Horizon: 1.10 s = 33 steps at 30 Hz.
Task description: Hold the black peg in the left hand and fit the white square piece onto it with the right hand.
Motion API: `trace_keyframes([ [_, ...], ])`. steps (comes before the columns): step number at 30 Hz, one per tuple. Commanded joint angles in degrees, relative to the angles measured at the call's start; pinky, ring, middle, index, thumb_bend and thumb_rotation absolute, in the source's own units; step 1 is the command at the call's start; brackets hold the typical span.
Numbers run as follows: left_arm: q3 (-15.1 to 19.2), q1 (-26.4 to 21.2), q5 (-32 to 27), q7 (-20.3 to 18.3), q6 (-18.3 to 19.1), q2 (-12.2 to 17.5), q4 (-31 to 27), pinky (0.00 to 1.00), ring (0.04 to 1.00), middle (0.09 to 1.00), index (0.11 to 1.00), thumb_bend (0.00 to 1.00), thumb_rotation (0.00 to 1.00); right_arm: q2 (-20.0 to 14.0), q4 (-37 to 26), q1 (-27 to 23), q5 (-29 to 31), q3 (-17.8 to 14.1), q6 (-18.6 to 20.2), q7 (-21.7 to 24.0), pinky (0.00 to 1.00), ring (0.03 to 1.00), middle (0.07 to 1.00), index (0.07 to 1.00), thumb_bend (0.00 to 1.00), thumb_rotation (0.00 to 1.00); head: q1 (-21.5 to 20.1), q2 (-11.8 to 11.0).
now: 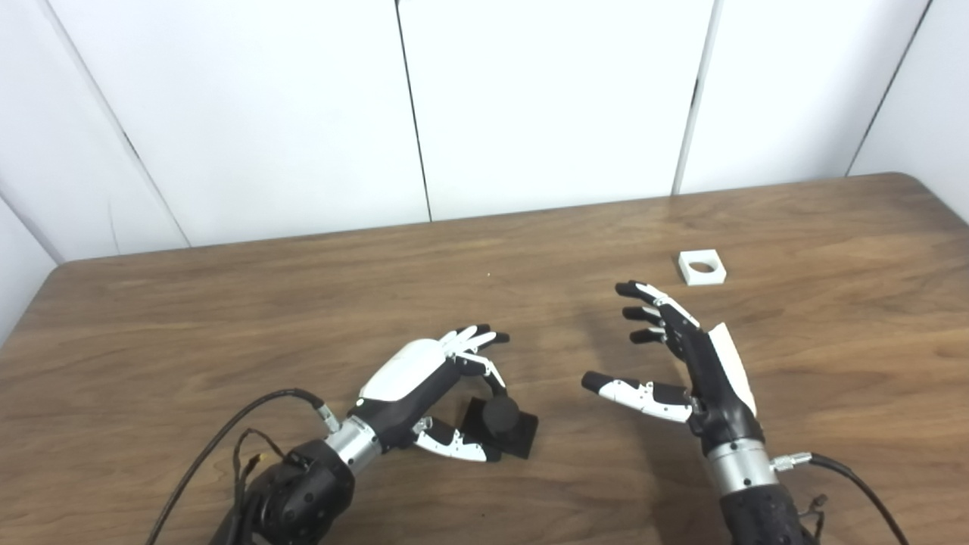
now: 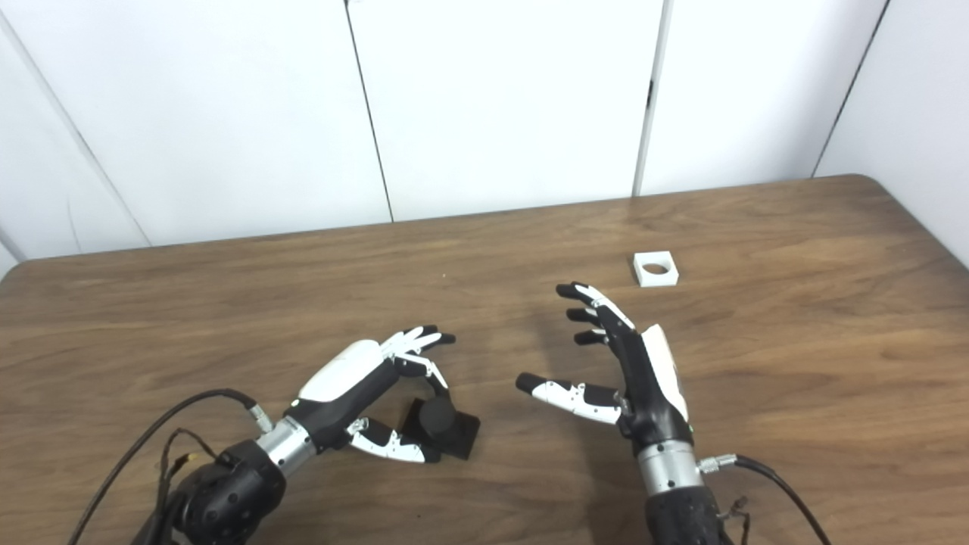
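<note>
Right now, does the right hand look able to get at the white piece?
Probably yes. The right hand is open and holds nothing, and the white piece lies alone on the table just beyond its fingertips. Nothing stands between them; the peg is off by the left hand.

Peg (image 1: pixel 501 422) near left on table (image 1: pixel 227 325) — square piece (image 1: pixel 702 268) far right, well apart.

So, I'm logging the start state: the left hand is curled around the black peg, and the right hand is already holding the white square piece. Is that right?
Not quite. The right hand is open and holds nothing; the white square piece lies on the table beyond its fingertips, as the left eye view shows. The left hand is curled around the black peg.
</note>
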Motion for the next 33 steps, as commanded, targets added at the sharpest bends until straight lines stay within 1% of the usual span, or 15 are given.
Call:
trace_keyframes([
  [1, -1.4, -0.5, 1.4, -0.9, -0.5, -0.2, 0.2, 1.0, 1.0, 0.951, 0.492, 0.52, 0.07, 2.2, -2.7, -0.2, -0.6, 0.1, -0.2, -0.9, 0.7, 0.8, 0.887, 0.81, 0.78, 0.3, 0.0, 0.1],
  [4, -1.5, -0.5, 1.1, -0.8, -0.7, -0.1, 0.4, 1.0, 1.0, 0.949, 0.492, 0.52, 0.07, 1.8, -2.7, -0.3, -0.6, 0.0, -0.3, -1.0, 0.71, 0.804, 0.887, 0.81, 0.77, 0.3, -0.4, 0.0],
  [7, -1.4, -0.4, 0.9, -0.6, -1.4, 0.4, 0.8, 1.0, 1.0, 0.944, 0.492, 0.52, 0.07, 1.4, -2.4, -0.5, -0.8, -0.1, -1.2, -1.3, 0.69, 0.804, 0.881, 0.803, 0.78, 0.29, -2.9, -0.4],
  [9, -1.4, -0.2, 0.8, -0.4, -2.0, 0.9, 1.0, 1.0, 1.0, 0.942, 0.492, 0.52, 0.07, 1.3, -2.5, -0.9, -0.9, -0.3, -1.3, -1.5, 0.69, 0.806, 0.882, 0.804, 0.78, 0.29, -8.3, -1.5],
  [10, -1.3, -0.1, 0.6, -0.5, -2.1, 1.3, 0.9, 1.0, 1.0, 0.94, 0.491, 0.52, 0.07, 1.0, -2.7, -1.3, -0.6, -0.7, -1.0, -1.3, 0.69, 0.81, 0.884, 0.806, 0.78, 0.29, -9.9, -1.9],
  [11, -1.1, 0.1, 0.3, -0.7, -2.3, 1.7, 0.8, 1.0, 1.0, 0.938, 0.491, 0.52, 0.07, 0.8, -2.9, -1.8, -0.2, -1.1, -0.7, -1.1, 0.71, 0.818, 0.889, 0.812, 0.77, 0.28, -13.5, -2.9],
  [14, -0.5, 0.7, -1.0, -1.2, -2.3, 2.9, 0.2, 1.0, 1.0, 0.93, 0.491, 0.52, 0.07, -0.3, -3.0, -4.0, -0.3, -2.5, 0.0, -1.0, 0.79, 0.849, 0.888, 0.815, 0.76, 0.28, -19.5, -4.9],
  [15, -0.4, 0.8, -1.3, -1.3, -2.3, 3.1, 0.1, 1.0, 1.0, 0.93, 0.491, 0.52, 0.07, -0.4, -2.9, -4.4, -0.6, -2.8, 0.1, -1.0, 0.82, 0.861, 0.886, 0.813, 0.76, 0.29, -20.2, -5.2],
  [16, -0.2, 1.0, -1.8, -1.0, -3.1, 3.5, 0.4, 1.0, 1.0, 0.931, 0.491, 0.52, 0.07, -0.9, -2.9, -5.5, -0.8, -3.5, 0.3, -1.0, 0.85, 0.881, 0.893, 0.816, 0.75, 0.29, -23.3, -6.3],
  [17, 0.0, 1.1, -2.2, -0.9, -3.7, 3.8, 0.7, 1.0, 1.0, 0.928, 0.49, 0.52, 0.06, -1.2, -2.8, -6.5, -1.4, -4.1, 0.9, -1.1, 0.86, 0.881, 0.886, 0.809, 0.76, 0.29, -26.0, -7.4],
  [18, 0.1, 1.1, -2.5, -0.8, -4.2, 4.1, 1.0, 1.0, 1.0, 0.926, 0.49, 0.52, 0.06, -1.4, -2.8, -7.1, -1.9, -4.5, 1.2, -1.1, 0.84, 0.877, 0.882, 0.804, 0.77, 0.29, -26.4, -7.6],
  [19, 0.1, 1.2, -2.8, -0.9, -4.4, 4.3, 1.0, 1.0, 1.0, 0.926, 0.49, 0.52, 0.06, -2.3, -2.7, -8.6, -2.9, -5.3, 1.9, -1.2, 0.84, 0.875, 0.88, 0.802, 0.77, 0.3, -28.4, -8.4],
  [20, 0.2, 1.3, -2.9, -0.9, -4.5, 4.4, 1.1, 1.0, 0.996, 0.919, 0.49, 0.52, 0.06, -3.1, -2.4, -9.8, -3.7, -6.0, 2.1, -1.2, 0.78, 0.858, 0.876, 0.801, 0.77, 0.3, -29.6, -9.0],
  [26, 0.2, 1.3, -3.7, -1.4, -5.2, 4.5, 1.7, 1.0, 0.979, 0.904, 0.489, 0.52, 0.05, -8.9, -0.7, -15.6, -10.3, -7.1, 4.4, -0.2, 0.72, 0.826, 0.864, 0.801, 0.75, 0.31, -32.7, -11.5],
  [33, -0.1, 1.6, -4.1, -1.8, -4.9, 4.6, 1.9, 0.98, 0.969, 0.895, 0.489, 0.52, 0.05, -15.6, 3.6, -20.9, -16.4, -6.3, 7.3, 2.5, 0.65, 0.829, 0.883, 0.784, 0.78, 0.3, -32.1, -12.6],
])
